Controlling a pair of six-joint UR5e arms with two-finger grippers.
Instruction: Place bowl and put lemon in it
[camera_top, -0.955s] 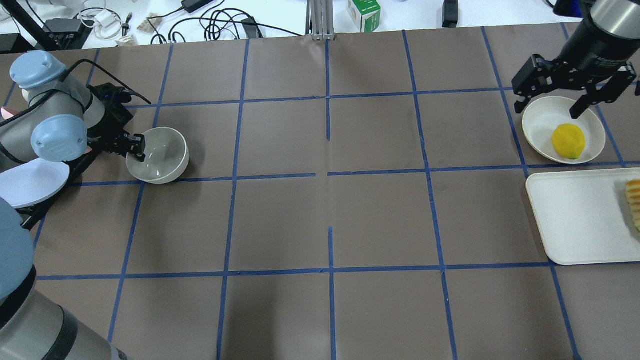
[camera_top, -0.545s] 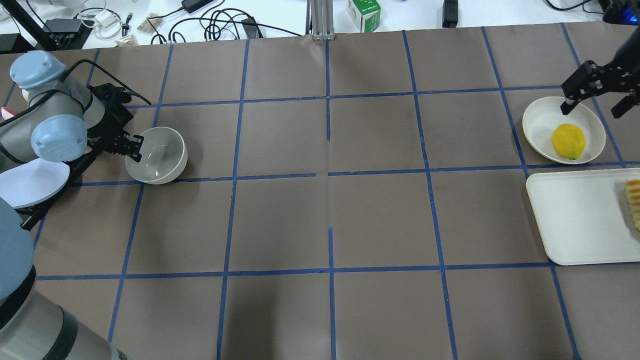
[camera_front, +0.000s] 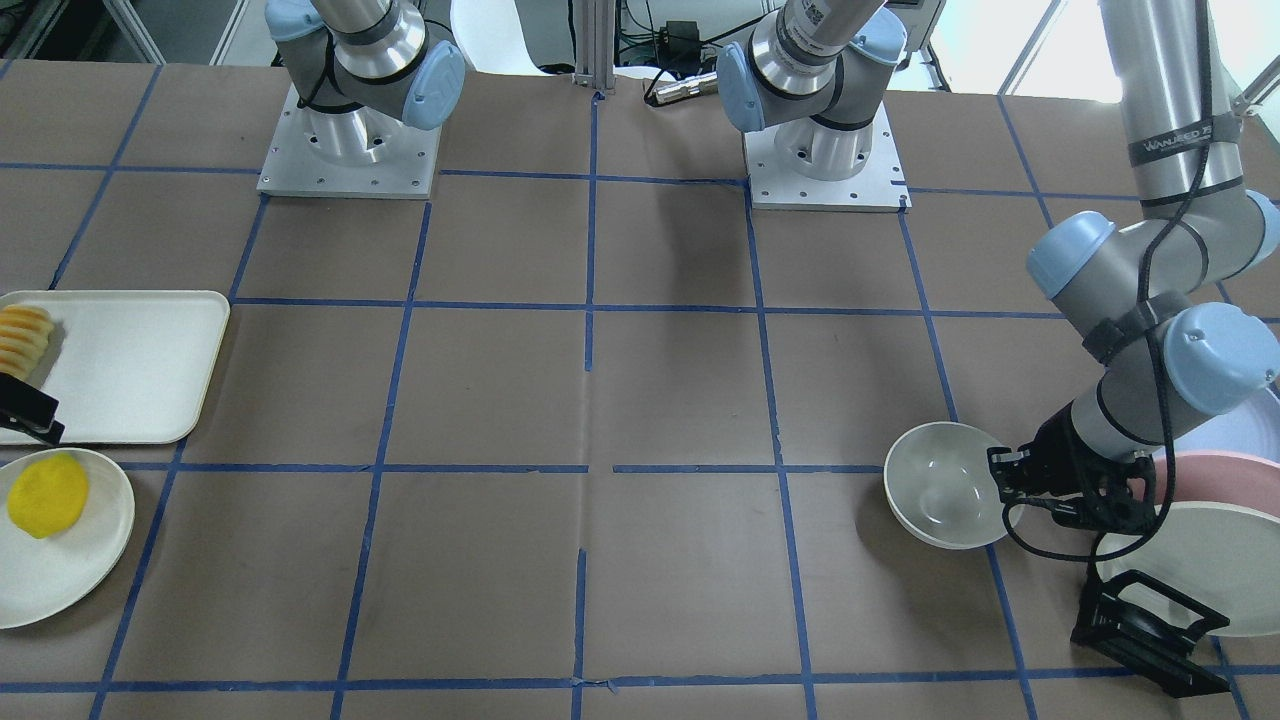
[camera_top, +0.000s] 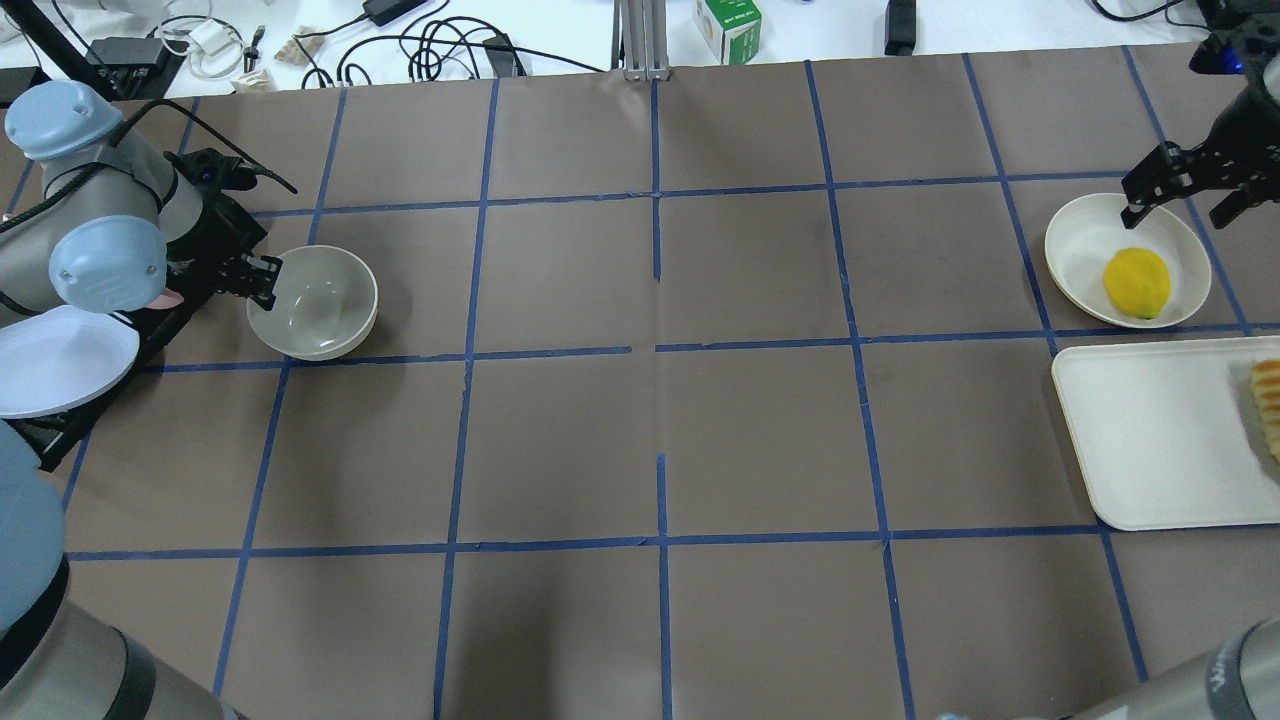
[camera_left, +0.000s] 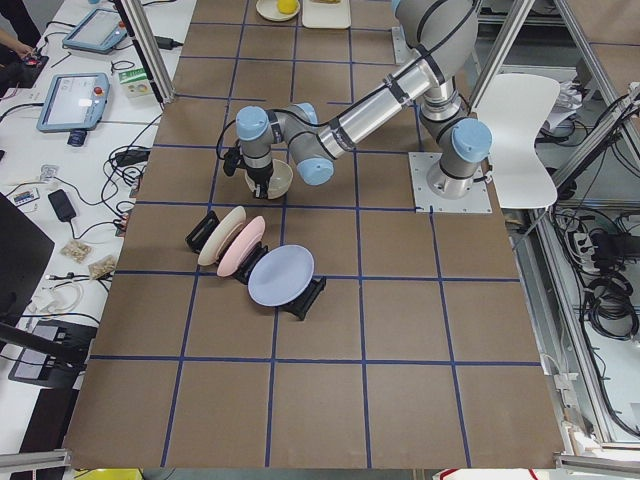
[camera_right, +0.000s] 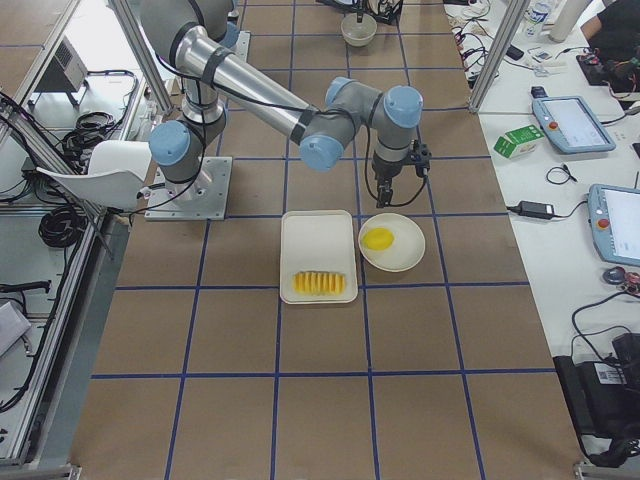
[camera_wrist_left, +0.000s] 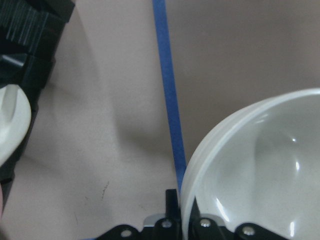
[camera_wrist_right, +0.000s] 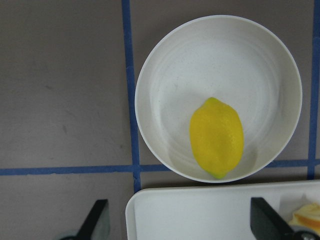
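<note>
The glossy white bowl (camera_top: 318, 305) is at the table's left side, beside the plate rack. My left gripper (camera_top: 262, 282) is shut on its near-left rim; the left wrist view shows the fingers (camera_wrist_left: 172, 220) pinching the rim of the bowl (camera_wrist_left: 260, 170). The bowl also shows in the front view (camera_front: 938, 498). The yellow lemon (camera_top: 1137, 282) lies on a flat off-white plate (camera_top: 1080, 250) at the far right. My right gripper (camera_top: 1185, 195) is open and empty over the plate's far edge. Its wrist view looks straight down on the lemon (camera_wrist_right: 216, 136) and the plate (camera_wrist_right: 200, 65).
A white rectangular tray (camera_top: 1150, 440) with a row of pale yellow-orange slices (camera_top: 1268, 400) lies just beside the lemon's plate. A black rack with a lavender plate (camera_top: 60, 360), a pink one and a white one (camera_front: 1210, 570) stands by the left arm.
My left gripper shifted the bowl slightly away and the bowl now looks more level. My right gripper moved right and down toward the plate's far edge, still open.
</note>
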